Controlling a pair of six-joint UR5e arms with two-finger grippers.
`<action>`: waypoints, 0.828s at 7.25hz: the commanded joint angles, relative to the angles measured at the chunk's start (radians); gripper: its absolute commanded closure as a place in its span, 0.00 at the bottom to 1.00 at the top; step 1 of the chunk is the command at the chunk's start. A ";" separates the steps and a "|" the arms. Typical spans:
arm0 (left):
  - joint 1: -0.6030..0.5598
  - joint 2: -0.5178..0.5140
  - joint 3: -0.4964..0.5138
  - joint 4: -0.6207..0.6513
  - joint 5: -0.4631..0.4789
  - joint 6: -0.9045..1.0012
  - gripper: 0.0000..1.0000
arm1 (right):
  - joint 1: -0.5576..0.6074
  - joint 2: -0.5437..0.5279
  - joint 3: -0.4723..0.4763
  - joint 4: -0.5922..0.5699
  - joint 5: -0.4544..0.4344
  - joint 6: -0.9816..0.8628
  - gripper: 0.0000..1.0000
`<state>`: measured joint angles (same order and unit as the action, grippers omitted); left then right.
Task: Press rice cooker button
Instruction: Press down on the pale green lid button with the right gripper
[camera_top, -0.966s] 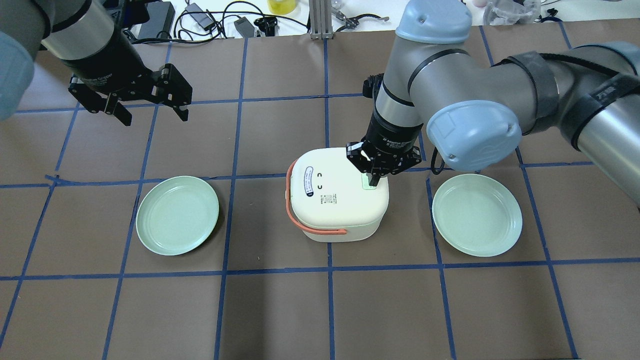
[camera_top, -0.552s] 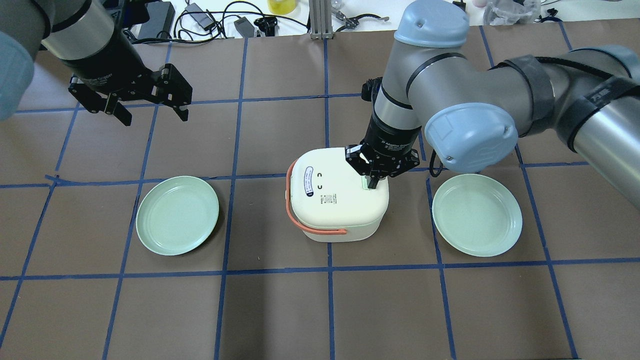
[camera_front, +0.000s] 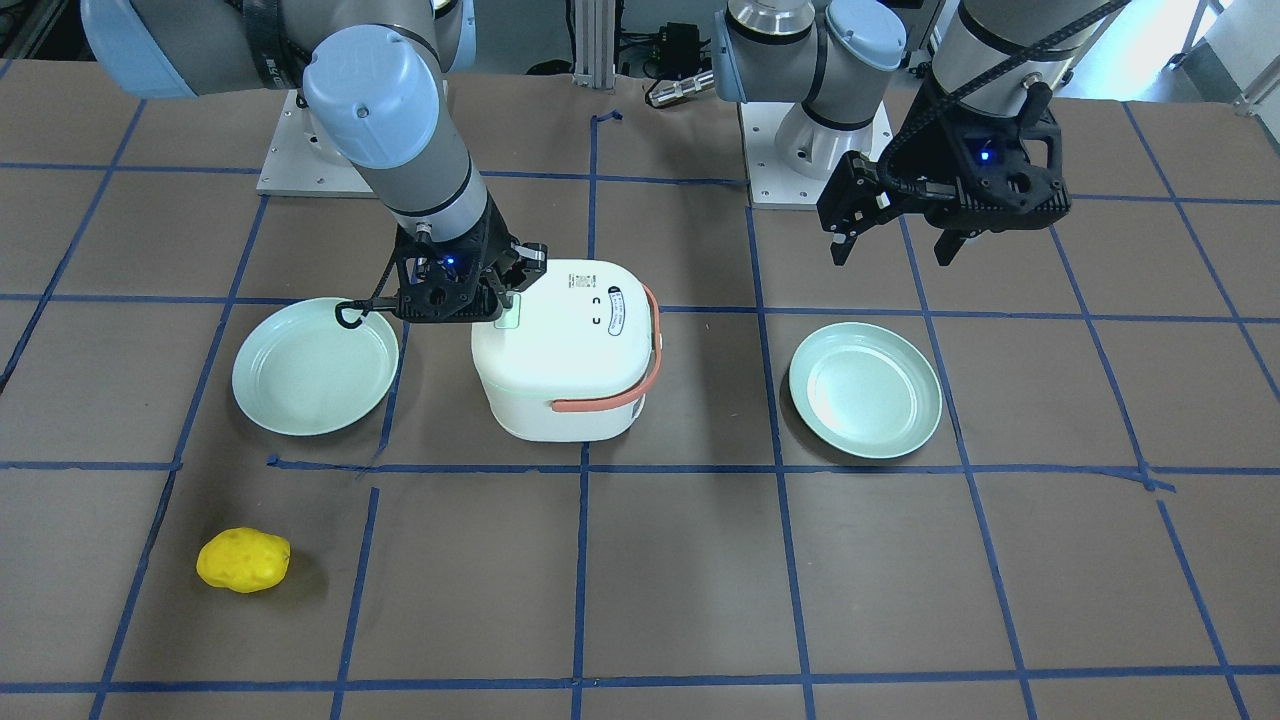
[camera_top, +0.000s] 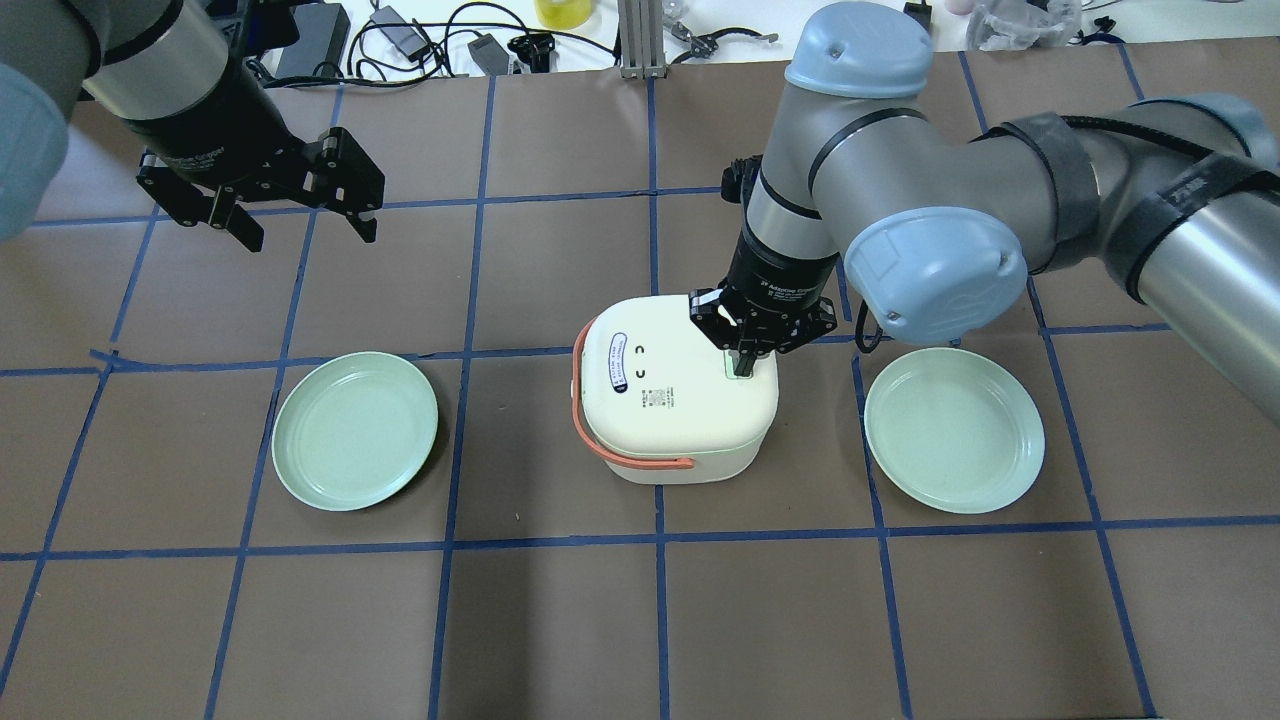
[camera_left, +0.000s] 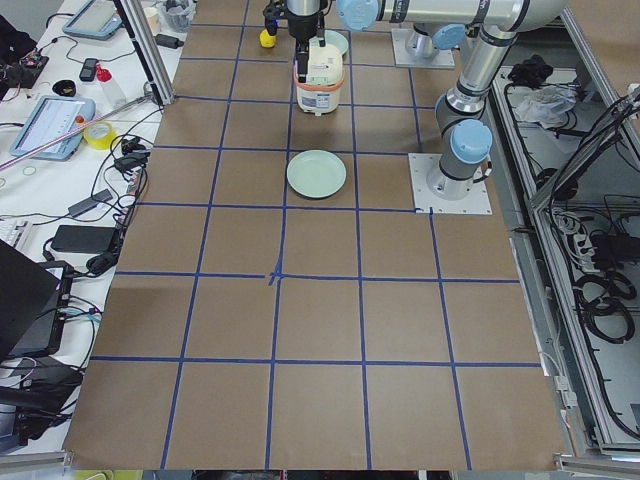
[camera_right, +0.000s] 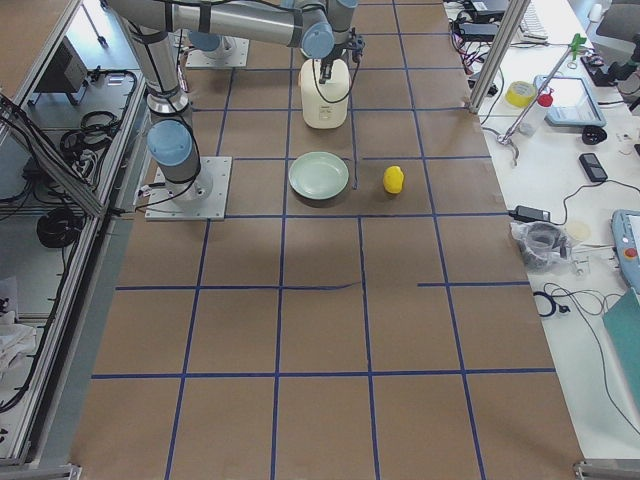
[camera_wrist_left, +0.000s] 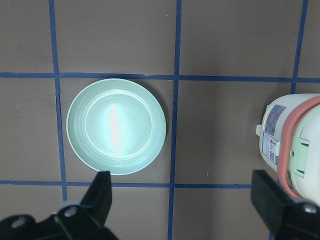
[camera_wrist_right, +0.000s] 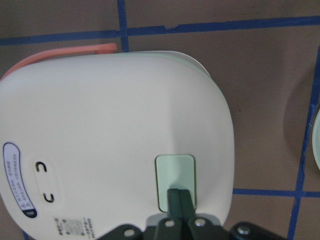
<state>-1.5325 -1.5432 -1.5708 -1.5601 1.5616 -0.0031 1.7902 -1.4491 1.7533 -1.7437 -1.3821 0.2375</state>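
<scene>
You have the rice cooker (camera_top: 675, 400) at the middle of the table, upright, lid shut, its orange handle (camera_top: 600, 445) folded down along the lid's edge. Read from the overhead camera, the pale green button (camera_wrist_right: 175, 177) sits on the lid's 3 o'clock side.

Your right gripper (camera_top: 743, 366) points straight down there with its two fingers pressed together, holding nothing. In the right wrist view the joined tips lie over the button's lower half. Whether the button is pushed in, you cannot tell.

Your left gripper (camera_top: 308, 235) hangs above the table at 10 o'clock from the cooker, fingers spread wide and empty. The left wrist view looks down between them at the left plate (camera_top: 355, 430), which lies at 9 o'clock from the cooker, well apart from it. The right plate (camera_top: 955, 430) lies at 3 o'clock, near the cooker but not touching.

From the front-facing camera, a yellow lump (camera_front: 243, 560) rests on the table at 8 o'clock from the cooker, well clear of both plates.
</scene>
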 joint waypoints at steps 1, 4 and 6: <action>0.000 0.000 0.000 0.000 0.000 0.000 0.00 | 0.000 0.004 0.000 0.001 0.000 -0.003 1.00; 0.000 0.000 0.000 0.000 0.000 0.000 0.00 | 0.000 0.009 -0.003 0.000 0.000 0.009 1.00; 0.000 0.000 0.000 0.000 0.000 0.000 0.00 | 0.000 -0.011 -0.055 0.003 -0.020 0.034 0.30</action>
<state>-1.5325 -1.5432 -1.5708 -1.5601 1.5616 -0.0031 1.7901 -1.4503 1.7294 -1.7428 -1.3882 0.2519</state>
